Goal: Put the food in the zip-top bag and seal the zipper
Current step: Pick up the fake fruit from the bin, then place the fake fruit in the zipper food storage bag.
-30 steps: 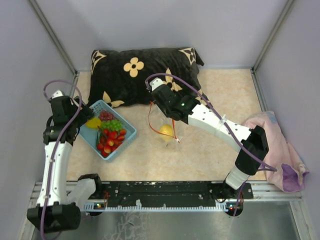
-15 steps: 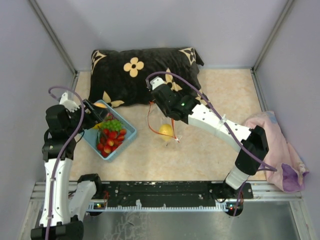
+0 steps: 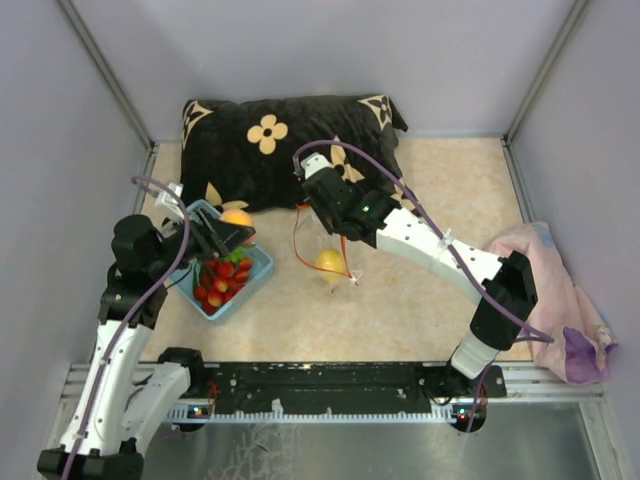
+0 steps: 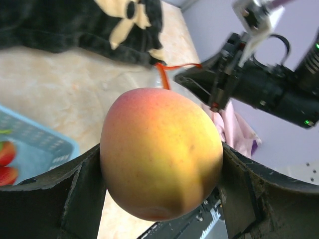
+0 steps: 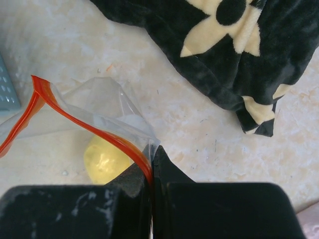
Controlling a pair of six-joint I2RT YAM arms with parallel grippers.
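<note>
Peach [image 3: 236,217] has just come up out of the basket [image 3: 262,272], held tight in the left claw [image 4: 162,169]. Right claw [image 5: 152,155] pinches the bag [image 5: 107,107] open, pear [image 5: 102,159] inside. Peach should go in next.

White-and-black arms [image 3: 428,243]; purple cables [image 3: 352,155]

There was one orange-yellow toy peach [image 4: 160,154], one yellow pear-like toy fruit [image 3: 331,262], and one clear crinkly plastic zip-top bag [image 5: 99,97] with one red-orange zipper strip [image 5: 37,94]. One light blue latticed plastic basket [image 3: 250,285] held several red toy strawberries [image 3: 222,282], too crowded to count. There was also one black plush pillow with cream flowers [image 3: 270,135] and one pink cloth [image 3: 555,290].
</note>
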